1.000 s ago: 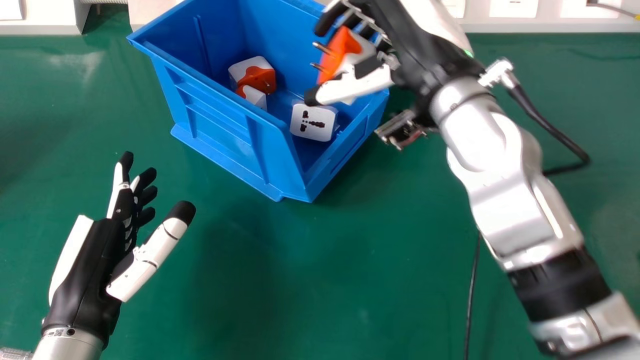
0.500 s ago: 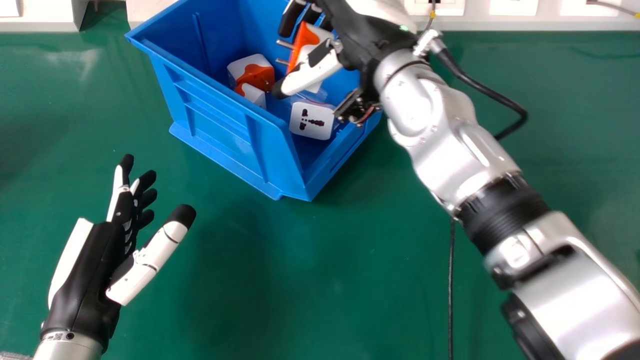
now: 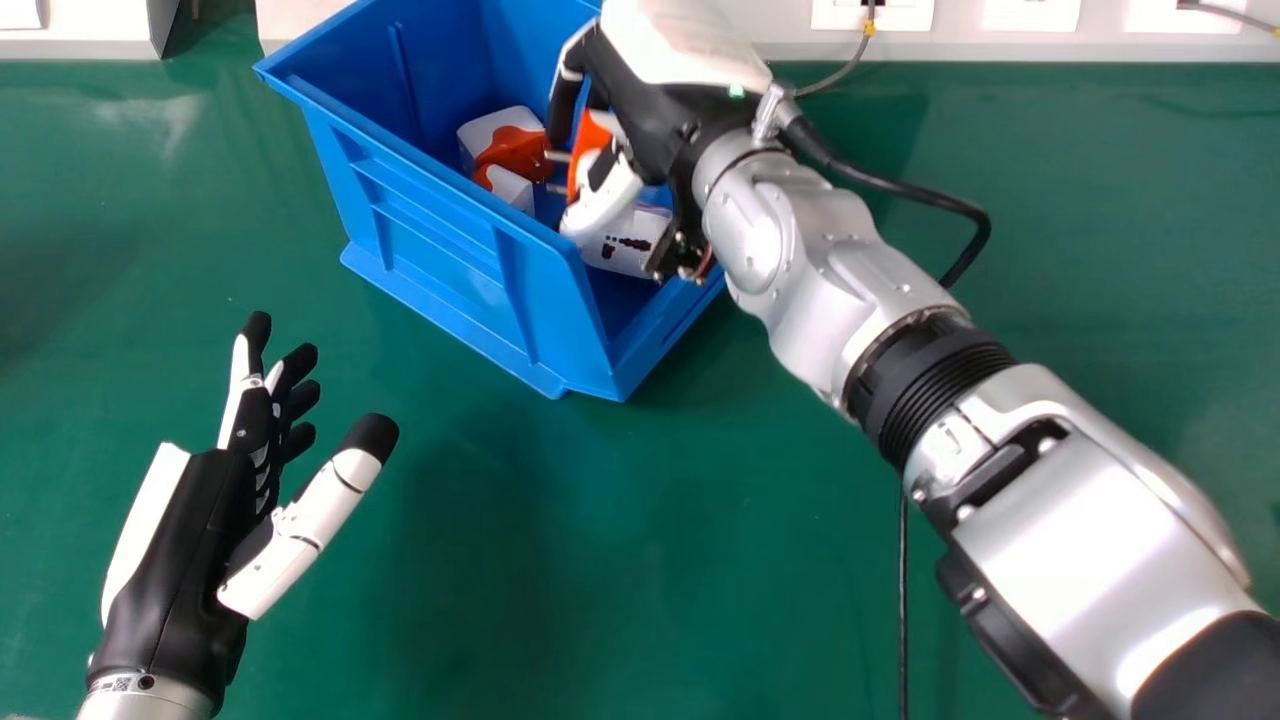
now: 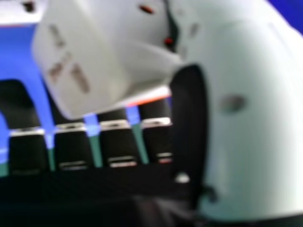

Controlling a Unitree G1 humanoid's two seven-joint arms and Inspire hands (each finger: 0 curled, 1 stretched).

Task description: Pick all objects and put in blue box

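My right hand (image 3: 650,115) is over and partly inside the blue box (image 3: 450,265), its fingers and thumb round an orange and white plug adapter (image 3: 588,145) whose metal pins point left. Seen from the right hand view, the adapter's white socket face (image 4: 71,66) lies between the thumb of my right hand (image 4: 246,109) and the fingers. In the box, a white and orange adapter (image 3: 515,148) and a smaller-looking one (image 3: 510,187) sit together on the left. Another white adapter (image 3: 625,252) lies nearer the front, partly covered by my thumb. My left hand (image 3: 185,560) hangs open at lower left.
The box stands on a green table (image 3: 520,560) towards the back. White panels with sockets (image 3: 1030,12) line the table's far edge. A black cable (image 3: 903,600) runs beneath my right forearm, and another (image 3: 935,198) loops from the right wrist.
My right hand has moved left and down into the box with the adapter, its fingers now bent lower. The forearm has swung left. My left hand has hardly moved.
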